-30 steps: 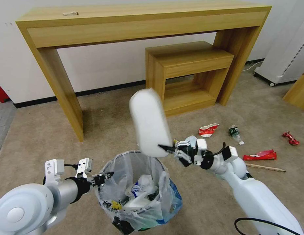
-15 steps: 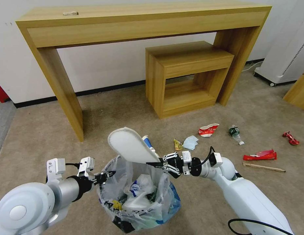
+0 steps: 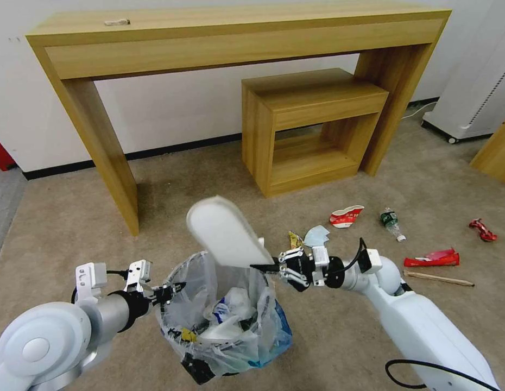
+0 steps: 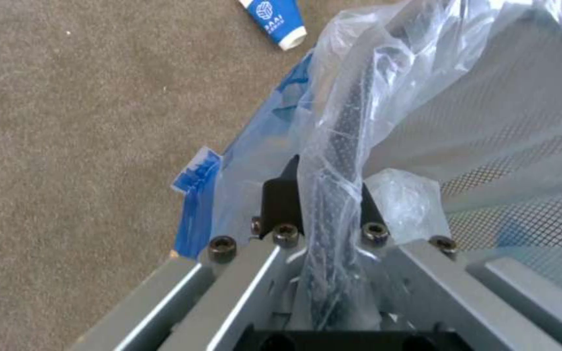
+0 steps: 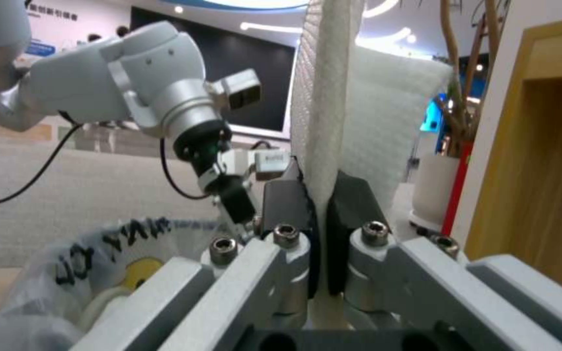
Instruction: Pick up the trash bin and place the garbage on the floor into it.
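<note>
The trash bin (image 3: pixel 231 326), black with a crinkly clear bag, hangs tilted off the carpet. My left gripper (image 3: pixel 174 288) is shut on its rim (image 4: pixel 339 146). My right gripper (image 3: pixel 263 267) is shut on the heel of a white slipper (image 3: pixel 228 231), which juts up and left over the bin's mouth; the slipper (image 5: pixel 327 112) stands between the black pads in the right wrist view. Inside the bin lies white and blue litter. On the floor to the right lie a pale blue mask (image 3: pixel 316 235), a crushed red-white bowl (image 3: pixel 346 215) and a small bottle (image 3: pixel 392 221).
Red wrappers (image 3: pixel 431 258) (image 3: pixel 483 229) and a wooden stick (image 3: pixel 440 278) lie at the right. A blue-white paper cup (image 4: pixel 274 19) lies on the carpet beside the bin. A tall wooden console (image 3: pixel 236 38) and a low wooden shelf (image 3: pixel 312 125) stand against the wall behind.
The right gripper swung the slipper down from upright beside the bin to a slant over its mouth, then lifted it a little. The bin tilted and shifted slightly left.
</note>
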Motion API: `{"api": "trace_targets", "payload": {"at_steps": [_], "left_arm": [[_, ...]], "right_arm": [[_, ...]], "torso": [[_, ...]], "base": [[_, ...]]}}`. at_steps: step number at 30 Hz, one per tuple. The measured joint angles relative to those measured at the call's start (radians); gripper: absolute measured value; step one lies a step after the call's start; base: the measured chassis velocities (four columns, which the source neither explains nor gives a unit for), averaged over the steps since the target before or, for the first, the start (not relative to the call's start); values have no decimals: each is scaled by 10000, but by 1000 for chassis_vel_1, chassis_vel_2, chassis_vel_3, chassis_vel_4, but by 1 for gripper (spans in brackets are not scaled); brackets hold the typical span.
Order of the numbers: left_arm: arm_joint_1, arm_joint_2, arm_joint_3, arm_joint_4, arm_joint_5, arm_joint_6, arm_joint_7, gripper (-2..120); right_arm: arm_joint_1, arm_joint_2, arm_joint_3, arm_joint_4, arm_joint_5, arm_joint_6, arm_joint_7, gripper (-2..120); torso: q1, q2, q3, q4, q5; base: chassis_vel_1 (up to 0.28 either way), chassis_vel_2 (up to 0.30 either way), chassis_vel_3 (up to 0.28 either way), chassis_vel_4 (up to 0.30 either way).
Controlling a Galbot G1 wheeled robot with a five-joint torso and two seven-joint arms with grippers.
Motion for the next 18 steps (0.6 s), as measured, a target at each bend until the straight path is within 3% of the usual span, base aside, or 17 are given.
{"api": "trace_targets", "payload": {"at_steps": [18], "left_arm": [[16, -121, 116, 78, 180, -2, 60, 1]], "right_arm": [[71, 323, -717, 124, 730, -172, 326, 2]], "torso": [[0, 0, -1, 0, -1]], "base": [[0, 0, 0, 0]]}}
